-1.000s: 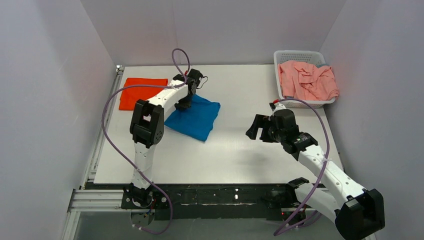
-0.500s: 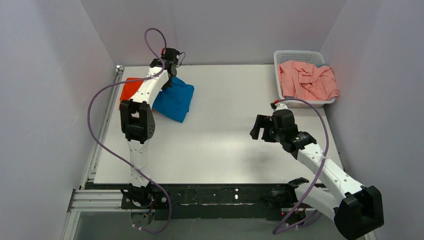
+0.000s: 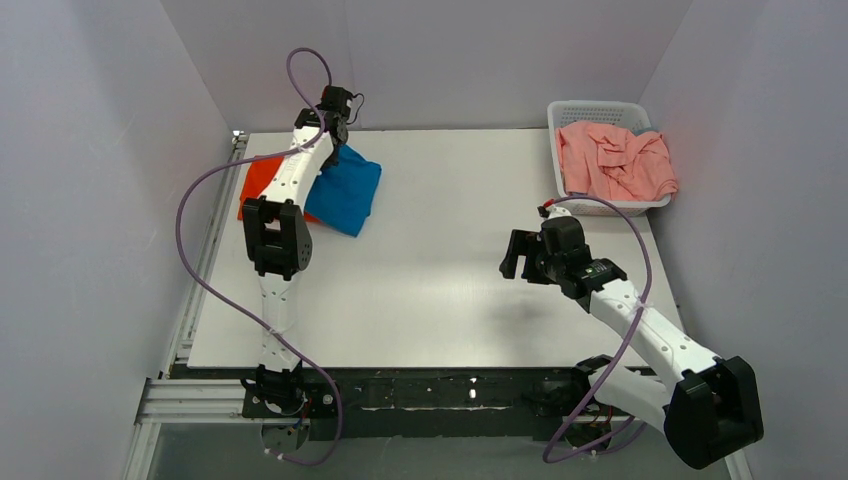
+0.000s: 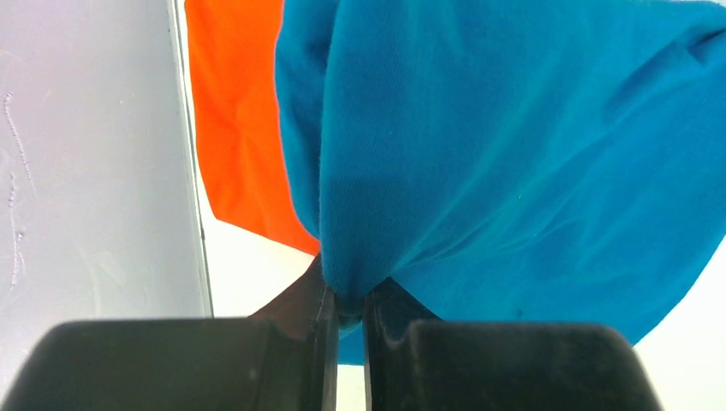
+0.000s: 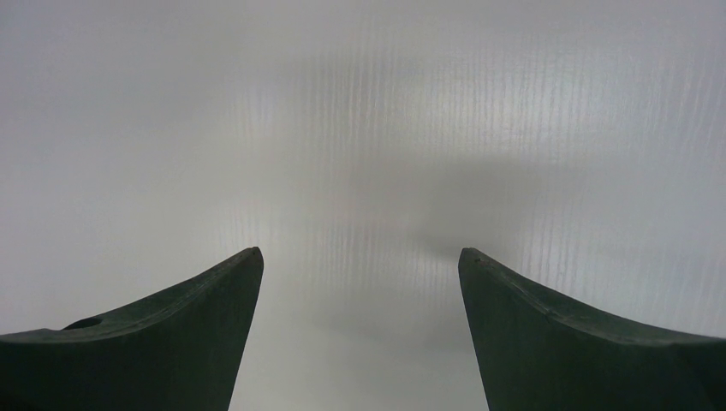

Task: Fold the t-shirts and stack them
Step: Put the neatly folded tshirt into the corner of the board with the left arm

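Note:
My left gripper [image 3: 335, 135] is shut on an edge of the folded blue t-shirt [image 3: 347, 194] at the table's far left. In the left wrist view the blue cloth [image 4: 514, 163] is pinched at my left gripper [image 4: 347, 312] and hangs from it. The blue shirt partly overlaps the folded orange t-shirt [image 3: 257, 178], also seen in the left wrist view [image 4: 240, 128]. My right gripper [image 3: 517, 253] is open and empty over the bare table; its wrist view [image 5: 360, 257] shows only the white surface.
A white basket [image 3: 560, 112] at the far right holds crumpled pink t-shirts [image 3: 612, 160]. The left arm's purple cable loops above the table's far left. White walls enclose the table on three sides.
My left gripper has carried the blue t-shirt from the table's left-middle to the far left, over the orange shirt's edge. The right arm has barely moved.

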Controlling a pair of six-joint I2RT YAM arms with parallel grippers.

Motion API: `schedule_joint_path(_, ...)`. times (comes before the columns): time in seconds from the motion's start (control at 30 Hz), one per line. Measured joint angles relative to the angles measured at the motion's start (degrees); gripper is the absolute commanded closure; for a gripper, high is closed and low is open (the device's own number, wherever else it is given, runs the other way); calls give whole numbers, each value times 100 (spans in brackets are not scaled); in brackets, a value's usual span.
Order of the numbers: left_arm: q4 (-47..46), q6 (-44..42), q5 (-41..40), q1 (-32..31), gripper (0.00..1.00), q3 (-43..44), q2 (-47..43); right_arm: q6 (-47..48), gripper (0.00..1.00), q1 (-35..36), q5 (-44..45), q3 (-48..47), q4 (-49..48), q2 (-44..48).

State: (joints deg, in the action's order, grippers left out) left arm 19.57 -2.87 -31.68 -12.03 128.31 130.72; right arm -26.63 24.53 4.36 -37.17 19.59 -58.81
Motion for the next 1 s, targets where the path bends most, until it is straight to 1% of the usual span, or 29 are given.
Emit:
schedule_joint_path(0.5, -2, -505, -2, 94, 100, 37, -240, -50, 7, -15, -13, -59, -4, -136)
schedule_joint_path(1.0, -13, -656, 17, 144, 100, 81, -789, -151, 8, -15, -31, -66, -24, -387)
